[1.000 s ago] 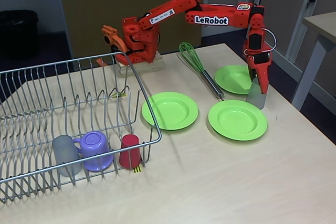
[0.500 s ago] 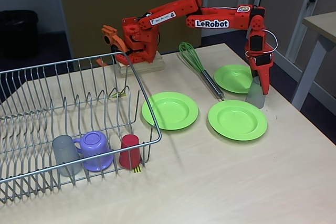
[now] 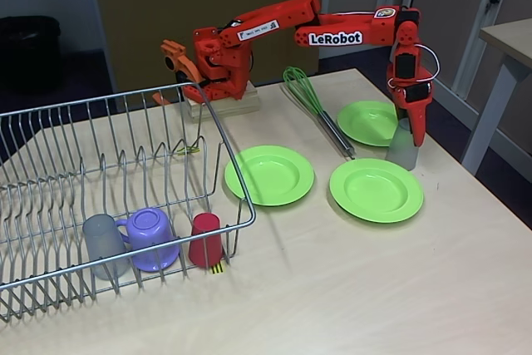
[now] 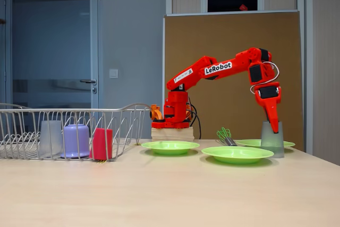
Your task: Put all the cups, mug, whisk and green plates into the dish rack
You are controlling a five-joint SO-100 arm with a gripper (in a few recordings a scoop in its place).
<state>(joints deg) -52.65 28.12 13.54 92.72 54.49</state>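
My orange gripper (image 3: 411, 134) hangs point-down at the right of the table, shut on the wall of an upturned translucent grey cup (image 3: 403, 152), also cup (image 4: 272, 140) under gripper (image 4: 274, 126). Three green plates lie near it: plate (image 3: 269, 175), plate (image 3: 376, 189) and plate (image 3: 367, 122), the last partly behind the cup. The green whisk (image 3: 316, 106) lies between the plates. In the dish rack (image 3: 83, 102) stand a second grey cup (image 3: 104, 243), the purple mug (image 3: 152, 237) and the red cup (image 3: 205, 239), all upside down.
The arm's base (image 3: 218, 81) sits on a wooden block at the table's back edge, just behind the rack's far corner. Bare tabletop (image 3: 349, 280) stretches across the front right. Another table's corner (image 3: 511, 39) stands beyond the right edge.
The gripper and the grey cup have shifted slightly up and to the left in the fixed view. So has the plate partly behind the cup. Everything else stays put.
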